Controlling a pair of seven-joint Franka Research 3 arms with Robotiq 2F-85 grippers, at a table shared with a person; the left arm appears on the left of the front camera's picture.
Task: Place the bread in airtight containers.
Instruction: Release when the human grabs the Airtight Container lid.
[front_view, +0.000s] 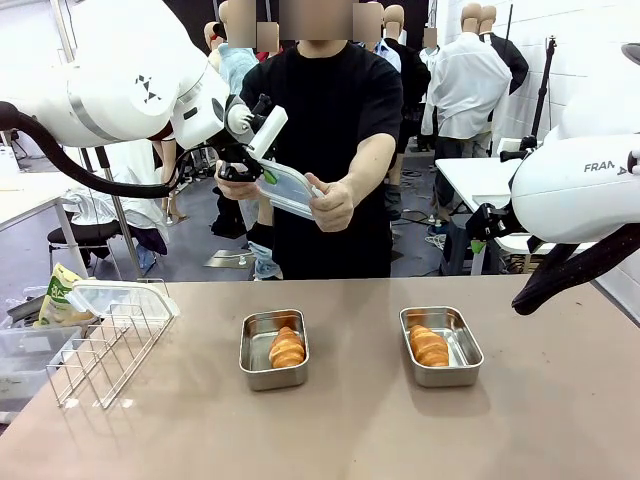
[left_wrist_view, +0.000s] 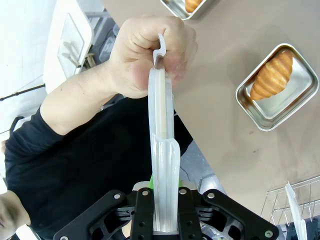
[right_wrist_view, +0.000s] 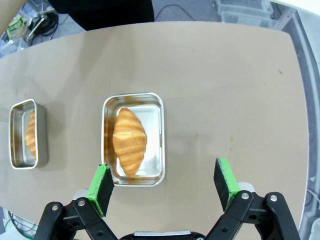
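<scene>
Two steel airtight containers stand open on the table. The left one (front_view: 254, 345) holds a bread (front_view: 287, 348), and the right one (front_view: 464, 348) holds another bread (front_view: 429, 345). High above the table's far edge, my left gripper (front_view: 260, 160) is shut on a clear white-rimmed lid (front_view: 288, 188). The person's hand (front_view: 332, 203) grips that lid too. In the left wrist view the lid (left_wrist_view: 162, 145) runs edge-on from my left gripper (left_wrist_view: 165, 202) to the person's hand (left_wrist_view: 145, 55). My right gripper (right_wrist_view: 165, 186) hangs open above the right container (right_wrist_view: 157, 112) and its bread (right_wrist_view: 129, 141).
A wire rack (front_view: 105, 345) stands at the table's left end with another clear lid (front_view: 115, 296) on top. Behind it are a snack bag (front_view: 58, 296) and plastic bins. The person stands at the far side. Bare tabletop lies in front of and between the containers.
</scene>
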